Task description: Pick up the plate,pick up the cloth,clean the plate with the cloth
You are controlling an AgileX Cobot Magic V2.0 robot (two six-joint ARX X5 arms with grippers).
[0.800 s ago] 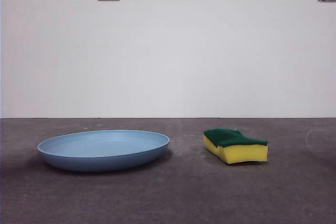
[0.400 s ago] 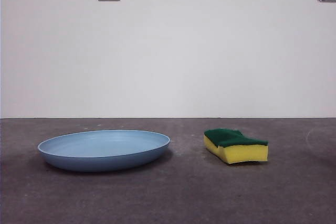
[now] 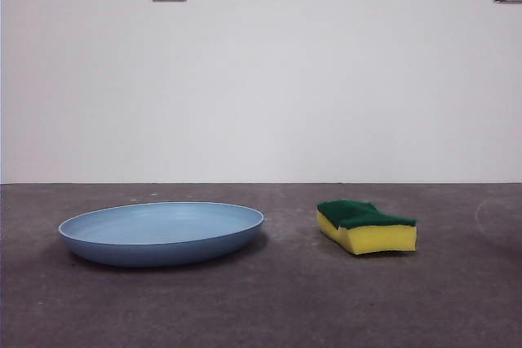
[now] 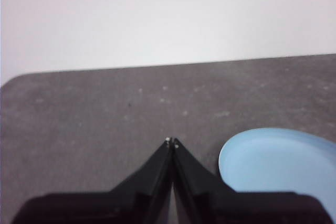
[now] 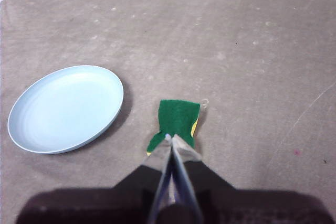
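while both grippers sit closed, empty | plate (image 3: 161, 234) beside cloth (image 3: 366, 226) | apart on table (image 3: 285, 307)

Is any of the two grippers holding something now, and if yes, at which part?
Nothing is held. The left gripper and right gripper both have shut, empty jaws. The light-blue round plastic plate and the yellow sponge with green top lie on the table.

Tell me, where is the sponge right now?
In the front view the sponge lies on the table, right of the blue plate, not touching it.
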